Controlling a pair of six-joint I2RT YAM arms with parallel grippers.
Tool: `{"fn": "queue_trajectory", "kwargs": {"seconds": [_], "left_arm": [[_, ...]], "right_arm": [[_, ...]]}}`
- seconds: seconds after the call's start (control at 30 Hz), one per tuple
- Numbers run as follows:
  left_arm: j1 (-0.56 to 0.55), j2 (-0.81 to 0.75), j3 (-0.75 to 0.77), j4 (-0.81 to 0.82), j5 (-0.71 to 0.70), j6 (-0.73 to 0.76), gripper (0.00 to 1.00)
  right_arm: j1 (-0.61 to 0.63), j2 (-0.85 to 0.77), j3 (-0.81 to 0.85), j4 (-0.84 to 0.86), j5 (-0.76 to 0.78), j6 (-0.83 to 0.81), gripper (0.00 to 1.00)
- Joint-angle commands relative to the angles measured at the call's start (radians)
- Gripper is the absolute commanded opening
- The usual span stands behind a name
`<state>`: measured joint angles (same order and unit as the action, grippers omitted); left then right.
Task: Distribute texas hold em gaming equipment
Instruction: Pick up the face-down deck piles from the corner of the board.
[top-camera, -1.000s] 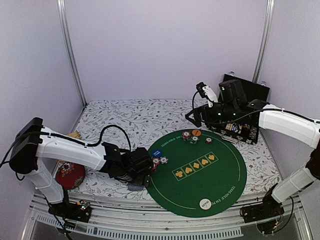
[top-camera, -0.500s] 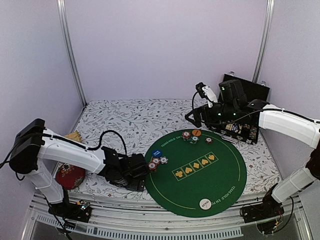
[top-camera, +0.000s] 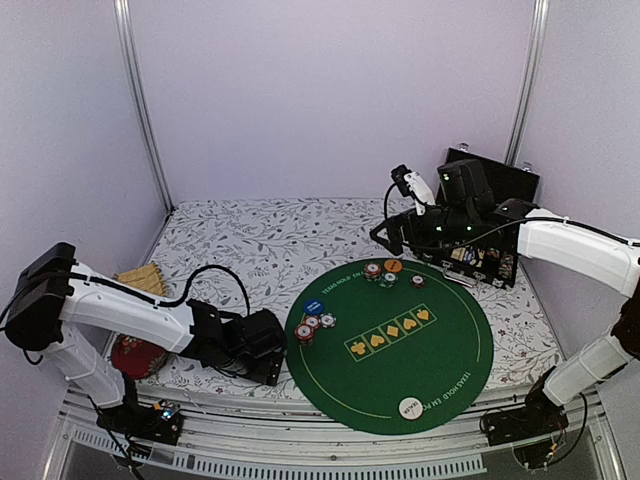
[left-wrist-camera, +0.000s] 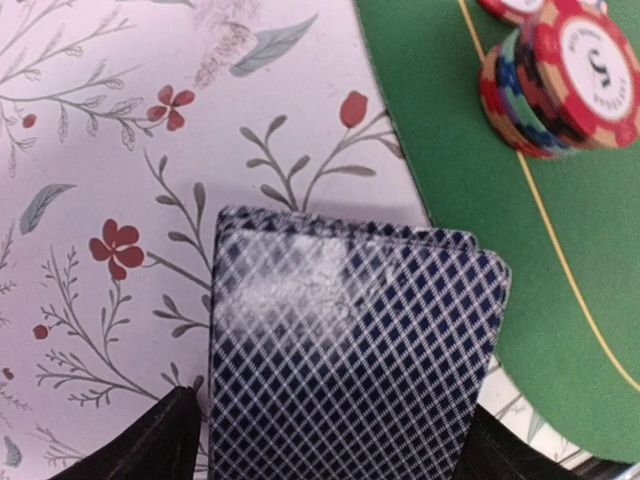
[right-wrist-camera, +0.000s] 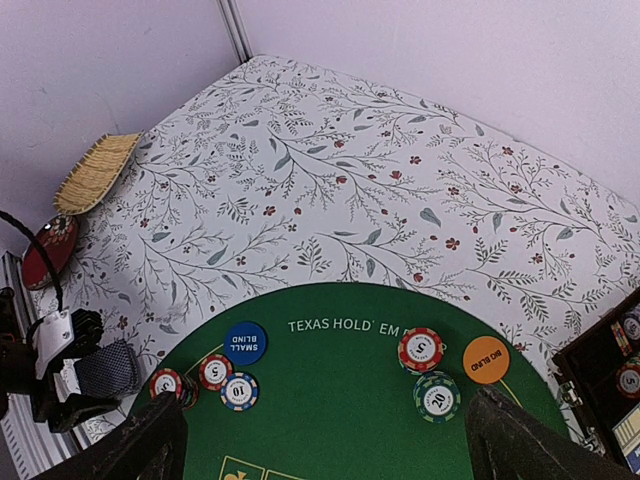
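A deck of playing cards with a blue-and-white diamond back lies on the floral cloth just off the left edge of the green mat. My left gripper is low over it, one finger at each long side. A thin strip of cloth shows by the left finger. From the right wrist the deck shows under that gripper. Chip stacks and a blue button sit at the mat's left. More chips and an orange button sit at its far side. My right gripper hangs open, empty, high above them.
An open black case with more chips stands at the back right. A white button lies at the mat's near edge. A red round cushion and a straw basket sit at the far left.
My left gripper moved left off the mat's chip stacks and came down over the deck, with its fingers drawing in toward the deck's sides. The right arm has not moved.
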<state>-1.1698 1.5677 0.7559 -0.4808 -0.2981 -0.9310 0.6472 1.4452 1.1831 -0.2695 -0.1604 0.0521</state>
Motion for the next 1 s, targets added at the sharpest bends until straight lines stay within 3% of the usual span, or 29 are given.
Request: {"fn": "queue_trajectory", "kwargs": {"seconds": [0.0,0.13,0.27,0.4,0.57,0.7,0.87,0.97], "left_arm": [[0.008,-0.030,-0.039,0.062,0.058,0.060,0.81],[0.020,-0.030,-0.054,0.060,0.062,0.078,0.79],[0.024,-0.034,-0.061,0.127,0.084,0.182,0.89],[0.033,-0.029,-0.065,0.139,0.107,0.253,0.91],[0.050,-0.041,-0.086,0.134,0.150,0.287,0.77],[0.050,-0.044,-0.096,0.128,0.169,0.314,0.75],[0.050,-0.042,-0.099,0.126,0.170,0.334,0.62],[0.050,-0.067,-0.090,0.122,0.162,0.355,0.60]], "right_arm": [[0.002,0.011,0.019,-0.009,-0.002,-0.006,0.99],[0.003,0.011,0.019,-0.014,-0.001,-0.005,0.99],[0.002,0.017,0.019,-0.020,-0.002,-0.010,0.99],[0.002,0.022,0.044,-0.035,0.001,-0.015,0.99],[0.003,0.015,0.054,-0.039,0.007,-0.022,0.99],[0.002,0.021,0.068,-0.051,0.010,-0.026,0.99],[0.003,0.022,0.078,-0.061,0.005,-0.026,0.99],[0.003,0.025,0.092,-0.077,-0.006,-0.017,0.99]]}}
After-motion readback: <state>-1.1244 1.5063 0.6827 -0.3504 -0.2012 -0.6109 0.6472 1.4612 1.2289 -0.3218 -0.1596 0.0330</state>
